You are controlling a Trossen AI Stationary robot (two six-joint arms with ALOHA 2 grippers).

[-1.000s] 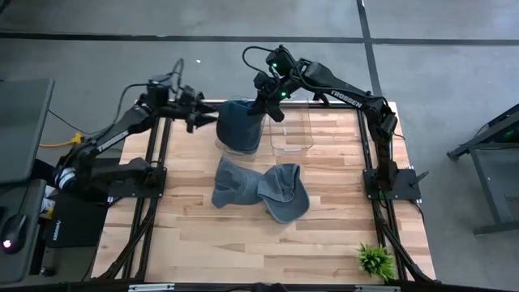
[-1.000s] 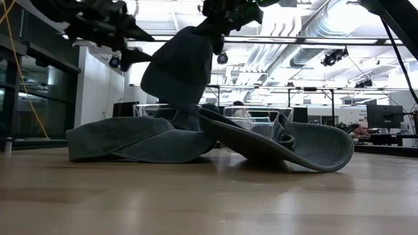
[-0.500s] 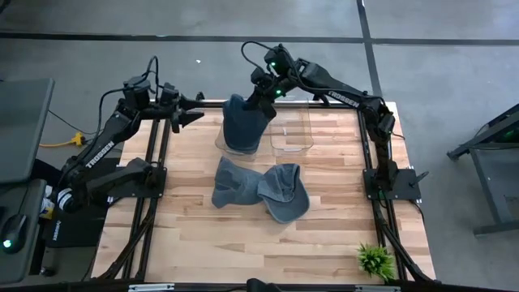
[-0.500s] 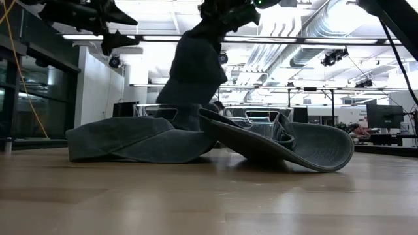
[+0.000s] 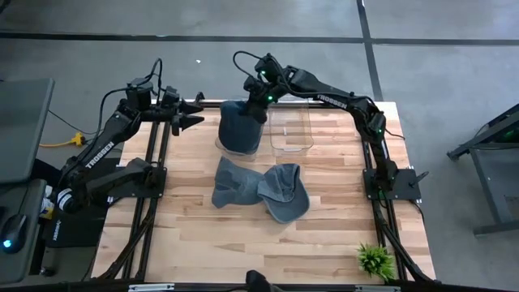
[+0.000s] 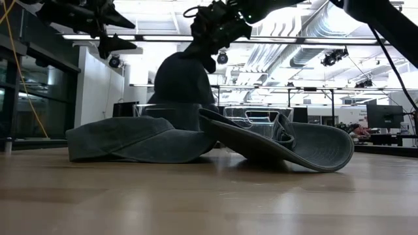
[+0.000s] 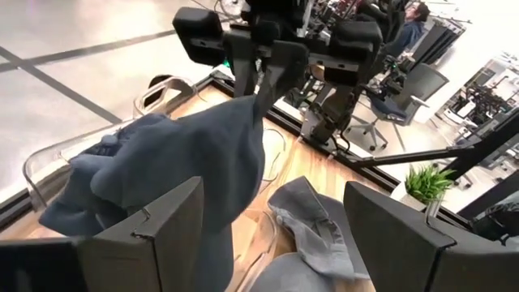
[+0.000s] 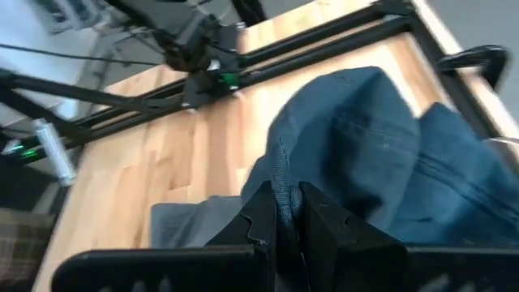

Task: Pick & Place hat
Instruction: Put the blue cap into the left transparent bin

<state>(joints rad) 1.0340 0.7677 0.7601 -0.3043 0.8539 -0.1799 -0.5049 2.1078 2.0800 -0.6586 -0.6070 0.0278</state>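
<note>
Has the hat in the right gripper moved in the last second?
Yes. The held hat has sunk and bunched into the left clear bin, with the right gripper lower and nearer that bin than before.

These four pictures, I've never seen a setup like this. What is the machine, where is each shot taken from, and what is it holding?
It is a robot with two dark arms mounted at a wooden table. One picture looks straight down, one looks level across the tabletop, and two come from cameras on the arms' wrists. The right gripper is shut on a blue hat, pinching its fabric from above while the hat sits in a clear bin at the far side. A second clear bin stands beside it. The left gripper hangs open to the left of the hat, holding nothing. Two more blue hats lie overlapping mid-table. A small green plant stands at the near right corner.
</note>
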